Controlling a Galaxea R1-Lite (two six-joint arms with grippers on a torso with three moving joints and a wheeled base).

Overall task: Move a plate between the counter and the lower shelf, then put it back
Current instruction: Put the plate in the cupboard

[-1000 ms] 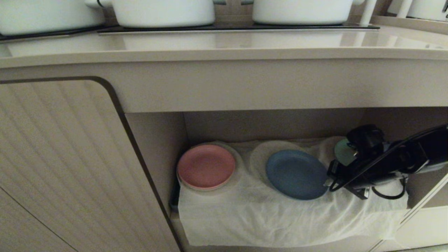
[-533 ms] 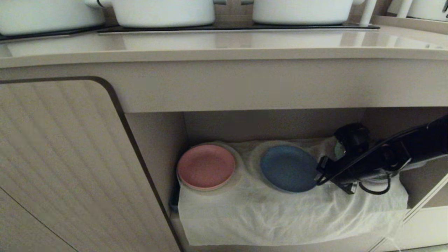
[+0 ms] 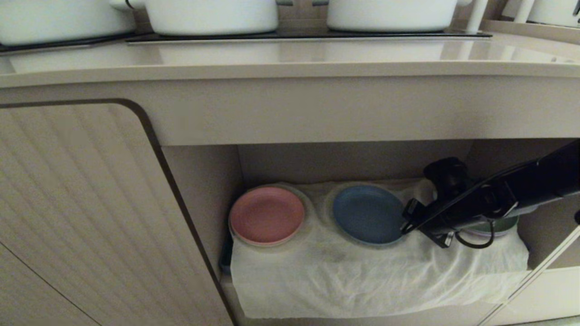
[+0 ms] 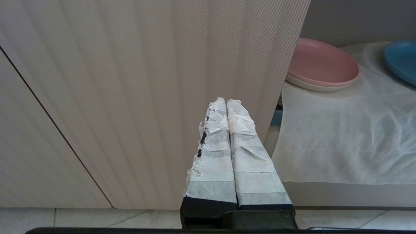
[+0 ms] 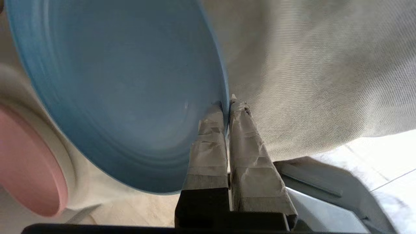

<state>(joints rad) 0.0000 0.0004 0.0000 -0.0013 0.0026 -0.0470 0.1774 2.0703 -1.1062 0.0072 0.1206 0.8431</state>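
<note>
Right gripper (image 5: 227, 104) pinched tight on plate (image 3: 368, 214) rim, one finger each side. Plate on middle hump of shelf (image 3: 362, 276) cloth; pink plate (image 3: 266, 215) beyond its far edge. Left gripper (image 4: 226, 103) closed, empty, facing door (image 4: 146, 81).

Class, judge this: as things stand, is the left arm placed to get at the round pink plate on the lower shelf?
Probably not directly: the left claw faces the ribbed beige cabinet door, with the round pink plate off to one side.
</note>
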